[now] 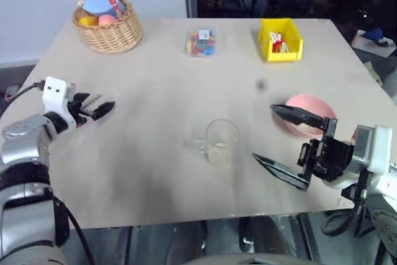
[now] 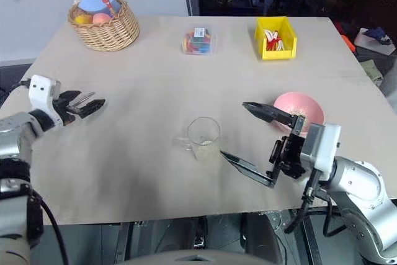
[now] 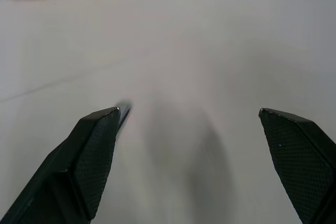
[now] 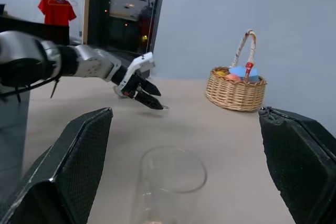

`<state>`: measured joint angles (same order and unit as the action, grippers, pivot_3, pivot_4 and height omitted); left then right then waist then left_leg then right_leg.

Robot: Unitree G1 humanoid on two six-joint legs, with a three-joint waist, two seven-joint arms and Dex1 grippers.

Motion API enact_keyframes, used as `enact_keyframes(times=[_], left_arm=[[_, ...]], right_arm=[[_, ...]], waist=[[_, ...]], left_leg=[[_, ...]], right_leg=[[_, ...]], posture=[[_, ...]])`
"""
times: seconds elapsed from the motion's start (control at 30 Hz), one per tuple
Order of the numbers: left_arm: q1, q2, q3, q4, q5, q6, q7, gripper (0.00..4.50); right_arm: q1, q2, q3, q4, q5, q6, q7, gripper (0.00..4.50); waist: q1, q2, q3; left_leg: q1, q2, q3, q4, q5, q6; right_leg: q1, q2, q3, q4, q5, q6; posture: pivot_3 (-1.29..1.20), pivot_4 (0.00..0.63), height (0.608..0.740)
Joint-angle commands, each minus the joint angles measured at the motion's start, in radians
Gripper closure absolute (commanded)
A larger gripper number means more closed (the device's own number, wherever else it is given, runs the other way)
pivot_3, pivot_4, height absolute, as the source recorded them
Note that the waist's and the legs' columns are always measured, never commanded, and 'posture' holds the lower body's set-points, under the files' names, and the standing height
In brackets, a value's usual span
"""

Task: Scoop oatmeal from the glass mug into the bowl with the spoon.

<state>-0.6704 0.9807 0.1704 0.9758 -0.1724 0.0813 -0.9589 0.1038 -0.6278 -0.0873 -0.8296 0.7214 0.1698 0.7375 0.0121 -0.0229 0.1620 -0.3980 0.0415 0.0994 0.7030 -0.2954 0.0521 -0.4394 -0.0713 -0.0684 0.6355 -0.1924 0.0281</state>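
Note:
The glass mug [image 1: 221, 142] stands upright near the table's middle front, with a thin layer of pale oatmeal [image 1: 219, 151] at its bottom. The pink bowl [image 1: 308, 111] sits to the mug's right, with some pale oatmeal in it. My right gripper [image 1: 263, 132] hovers open between mug and bowl, pointing left at the mug, holding nothing. My left gripper [image 1: 105, 105] is open above the table's left side, far from the mug. A thin dark sliver [image 3: 124, 114] shows beside one left fingertip; I cannot tell whether it is the spoon.
A wicker basket [image 1: 108, 29] with coloured things stands at the back left, a clear box of colourful pieces [image 1: 201, 42] at the back middle, and a yellow bin [image 1: 280, 40] at the back right. The table's front edge [image 1: 205, 218] runs just below the mug.

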Motion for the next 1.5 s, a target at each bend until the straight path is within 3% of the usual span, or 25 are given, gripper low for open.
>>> enact_keyframes(times=[0.03,0.17,0.37,0.6,0.87,1.1,1.5], left_arm=[[-0.130,0.085,-0.079,0.167,0.118,-0.063,-0.071,0.03],[-0.240,0.119,-0.143,0.291,0.219,-0.077,-0.046,0.03],[-0.273,0.111,-0.191,0.364,0.310,-0.034,-0.052,0.03],[-0.256,0.058,-0.132,0.389,0.300,0.029,0.046,0.03],[-0.175,0.049,-0.005,0.387,0.196,0.160,-0.131,0.03],[-0.124,0.073,0.018,0.354,0.168,0.184,-0.322,0.03],[-0.139,0.023,-0.028,0.347,0.234,0.055,-0.069,0.03]], right_arm=[[0.028,0.008,-0.012,-0.049,-0.013,-0.023,-0.002,0.00],[0.079,0.043,0.001,-0.033,-0.082,-0.067,-0.008,0.00],[0.122,0.079,-0.006,-0.072,-0.106,-0.065,-0.054,0.00],[0.199,0.046,-0.062,-0.150,-0.099,-0.028,-0.101,0.00],[0.184,0.003,-0.097,-0.174,-0.052,0.027,-0.129,0.00],[0.126,-0.009,-0.073,-0.131,-0.041,0.044,-0.108,0.00],[0.091,-0.007,-0.069,-0.090,-0.016,0.029,-0.049,0.00]], waist=[[0.001,-0.003,0.000],[0.003,-0.005,-0.001],[0.002,-0.008,-0.001],[0.003,-0.008,-0.001],[0.003,-0.007,-0.002],[0.002,-0.004,-0.004],[0.003,0.002,-0.009]], left_leg=[[0.000,0.000,0.000,0.000,0.000,0.000],[0.000,0.000,0.000,0.000,-0.001,0.001],[0.000,0.000,0.000,0.000,0.000,0.001],[0.003,0.000,-0.001,0.000,-0.002,0.003],[0.004,0.000,-0.002,0.001,-0.003,0.005],[0.005,0.000,-0.001,0.001,-0.003,0.005],[0.007,0.000,-0.002,0.001,-0.003,0.005]], right_leg=[[0.000,0.000,0.000,0.000,0.000,0.000],[0.000,0.000,0.000,0.001,-0.001,0.001],[-0.001,0.000,0.001,0.002,-0.001,0.001],[0.000,-0.001,0.002,0.005,-0.002,0.003],[0.000,-0.002,0.003,0.007,-0.002,0.002],[0.000,-0.002,0.005,0.006,-0.003,0.001],[0.001,-0.001,0.004,0.008,-0.002,0.000]], posture=[[0.00,0.150,0.740],[0.00,0.150,0.740],[0.00,0.150,0.740],[0.00,0.150,0.740],[0.00,0.150,0.740],[0.00,0.150,0.740],[0.00,0.150,0.740]])
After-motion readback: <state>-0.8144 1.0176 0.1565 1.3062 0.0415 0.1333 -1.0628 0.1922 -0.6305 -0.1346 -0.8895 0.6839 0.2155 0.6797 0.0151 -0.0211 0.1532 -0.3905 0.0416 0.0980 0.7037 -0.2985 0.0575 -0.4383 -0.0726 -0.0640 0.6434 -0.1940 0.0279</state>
